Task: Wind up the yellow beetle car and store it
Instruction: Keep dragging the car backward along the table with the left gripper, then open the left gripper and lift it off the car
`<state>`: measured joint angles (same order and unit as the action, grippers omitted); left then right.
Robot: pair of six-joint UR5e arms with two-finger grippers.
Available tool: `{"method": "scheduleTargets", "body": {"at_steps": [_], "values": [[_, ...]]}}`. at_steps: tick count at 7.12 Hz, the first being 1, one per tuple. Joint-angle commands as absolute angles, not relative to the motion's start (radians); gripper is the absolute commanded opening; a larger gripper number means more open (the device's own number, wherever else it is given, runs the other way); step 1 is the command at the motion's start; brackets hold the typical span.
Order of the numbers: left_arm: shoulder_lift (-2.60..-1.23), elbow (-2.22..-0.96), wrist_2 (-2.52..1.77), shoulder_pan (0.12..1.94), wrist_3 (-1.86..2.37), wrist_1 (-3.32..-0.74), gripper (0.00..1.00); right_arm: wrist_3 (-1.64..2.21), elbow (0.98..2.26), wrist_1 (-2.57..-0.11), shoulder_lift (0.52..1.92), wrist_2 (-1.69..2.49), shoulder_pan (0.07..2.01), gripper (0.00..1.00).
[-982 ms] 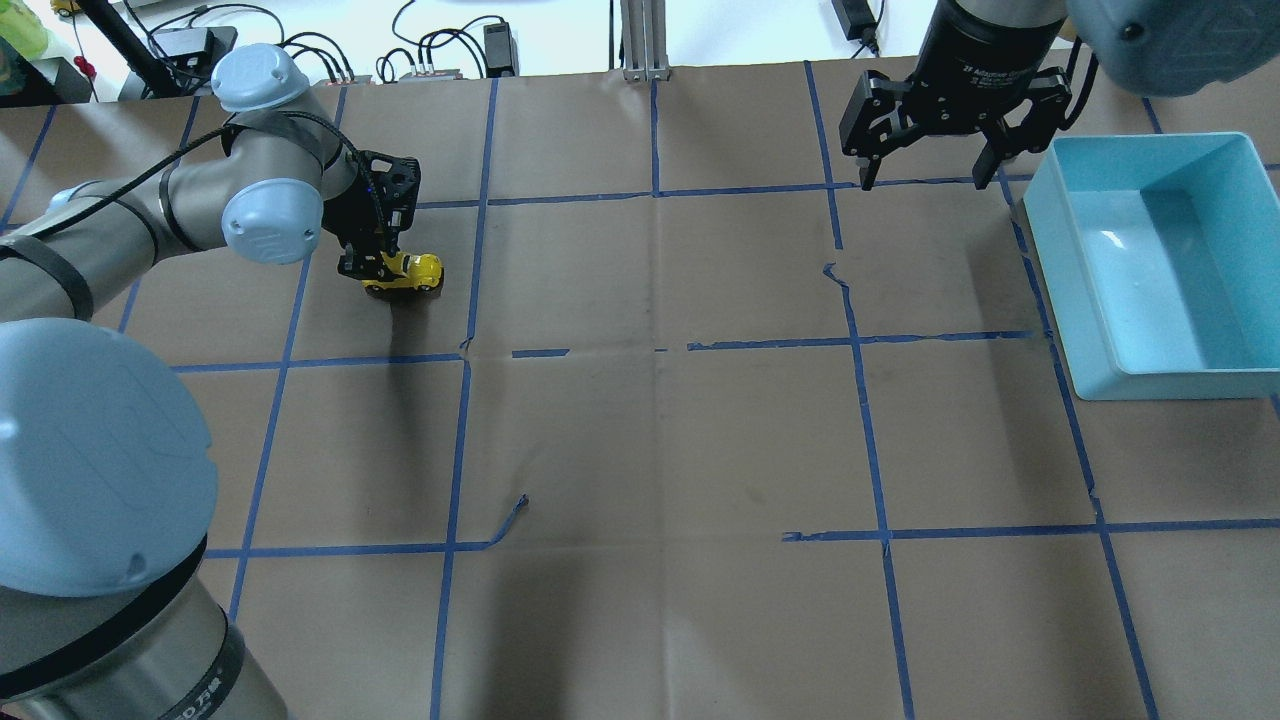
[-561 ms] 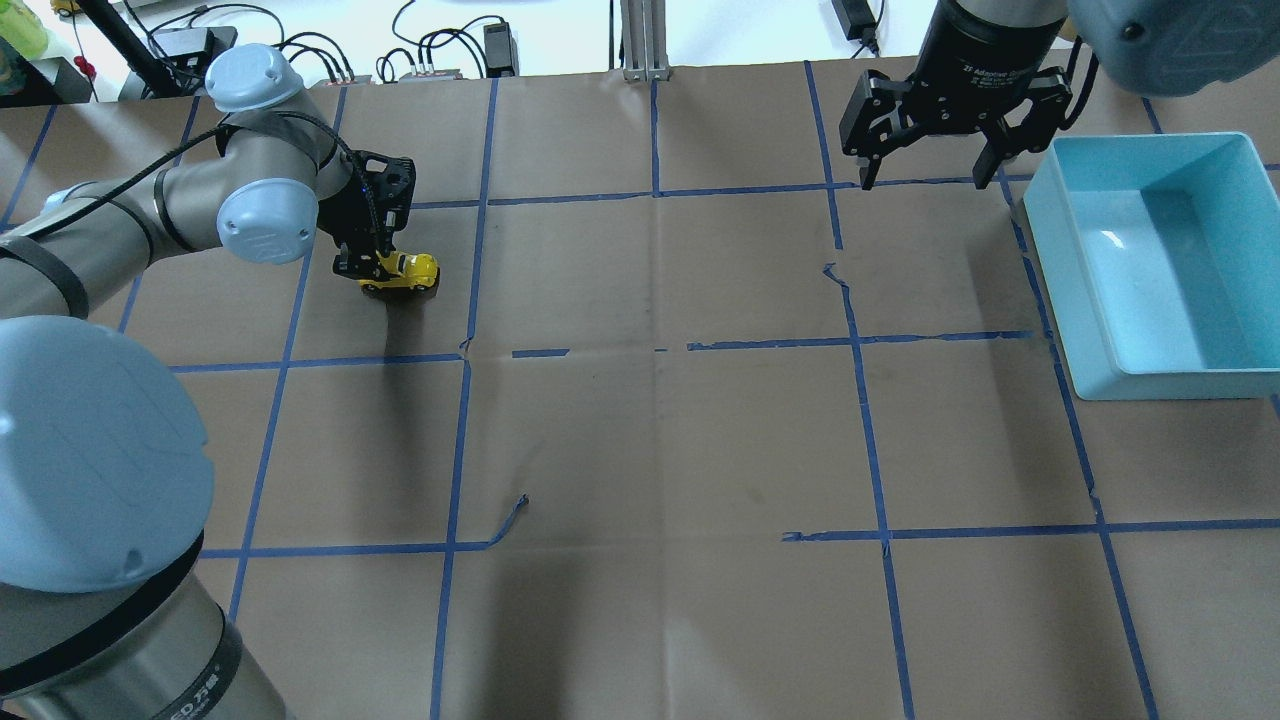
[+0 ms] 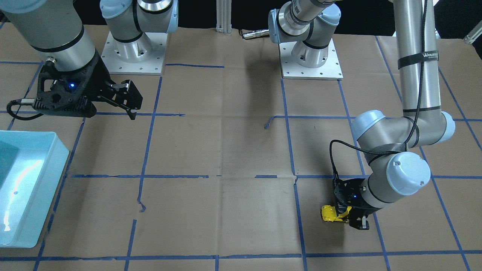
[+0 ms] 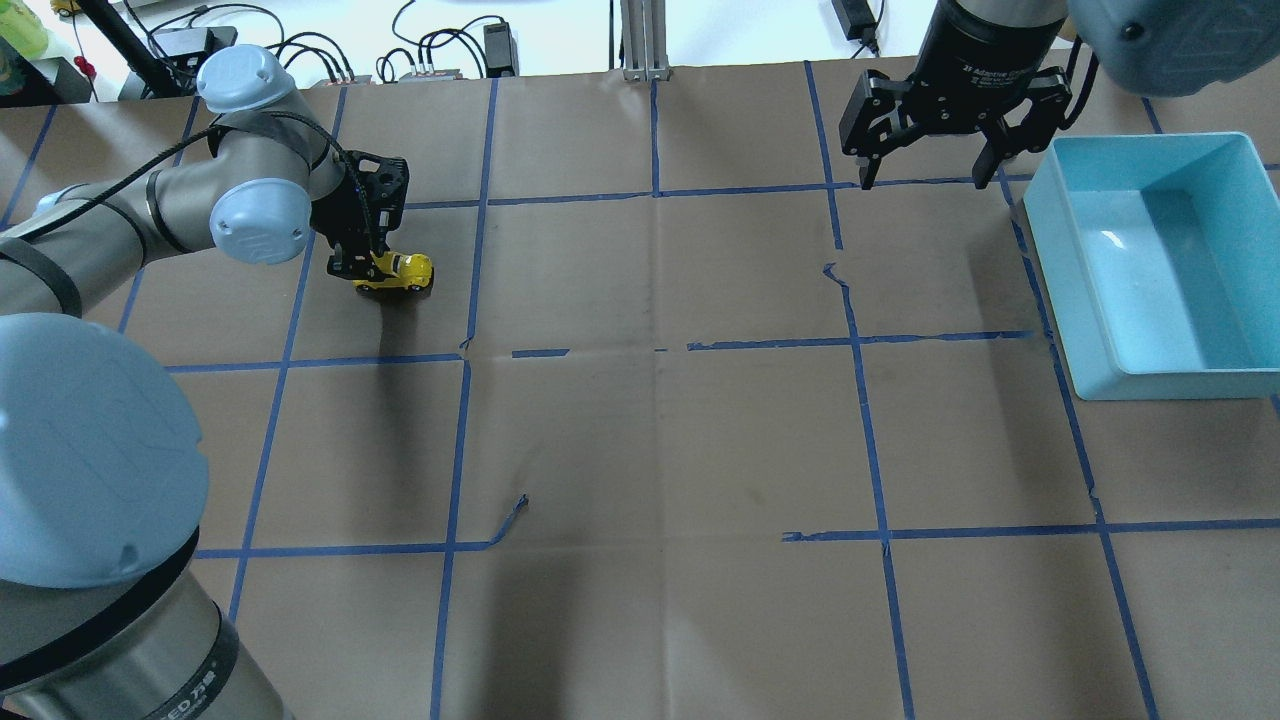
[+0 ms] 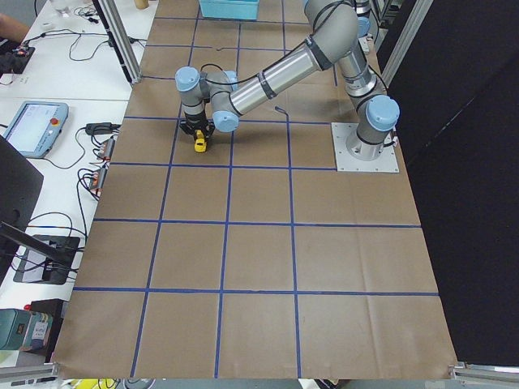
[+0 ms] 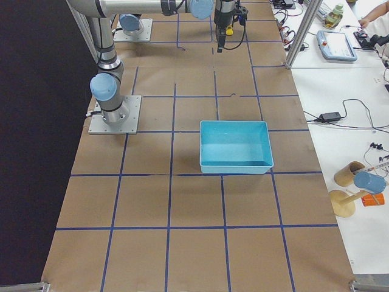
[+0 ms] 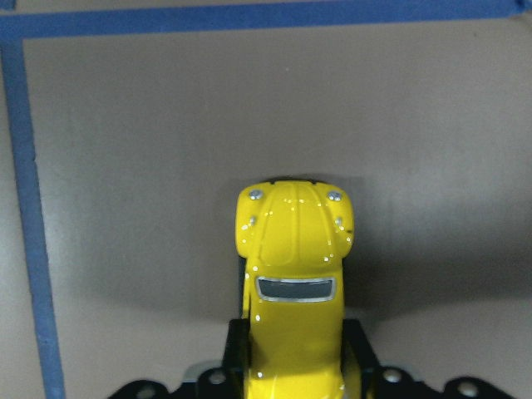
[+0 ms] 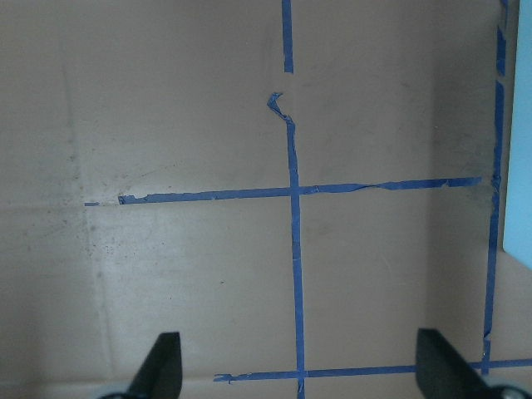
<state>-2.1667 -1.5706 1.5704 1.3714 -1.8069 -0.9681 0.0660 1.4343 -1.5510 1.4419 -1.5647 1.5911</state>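
Note:
The yellow beetle car (image 4: 405, 270) sits on the brown paper at the far left of the table. It also shows in the front view (image 3: 330, 214), the left side view (image 5: 199, 144) and the left wrist view (image 7: 294, 274). My left gripper (image 4: 368, 268) is shut on the car's rear half, with its hood sticking out past the fingers. My right gripper (image 4: 925, 165) hangs open and empty above the far right of the table, just left of the light blue bin (image 4: 1240, 362). Its two fingertips (image 8: 163, 362) show wide apart in the right wrist view.
The light blue bin (image 3: 41, 188) is empty and stands at the table's right edge; it shows also in the right side view (image 6: 236, 167). Blue tape lines mark a grid on the paper. Cables and power bricks (image 4: 190, 42) lie beyond the far edge.
My left gripper has dragged the car a little to the left. The right arm has not moved.

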Motion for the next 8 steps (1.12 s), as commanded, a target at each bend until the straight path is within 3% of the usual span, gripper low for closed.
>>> {"method": "scheduleTargets", "body": {"at_steps": [1, 3, 4, 5, 8], "values": [[-2.166, -1.569, 1.572, 1.362, -1.824, -0.968, 0.00, 0.066, 1.434, -1.551, 1.442, -1.565, 1.592, 1.00], [-2.166, -1.569, 1.572, 1.361, -1.828, -0.968, 0.00, 0.066, 1.434, -1.552, 1.442, -1.565, 1.592, 1.00], [-2.166, -1.571, 1.574, 1.362, -1.829, -0.969, 0.10, 0.066, 1.434, -1.552, 1.442, -1.565, 1.592, 1.00], [-2.167, -1.568, 1.574, 1.362, -1.827, -0.969, 0.99, 0.066, 1.434, -1.552, 1.442, -1.563, 1.592, 1.00], [-2.123, -1.528, 1.572, 1.384, -1.751, -1.024, 0.99, 0.066, 1.434, -1.552, 1.442, -1.565, 1.592, 1.00]]}}
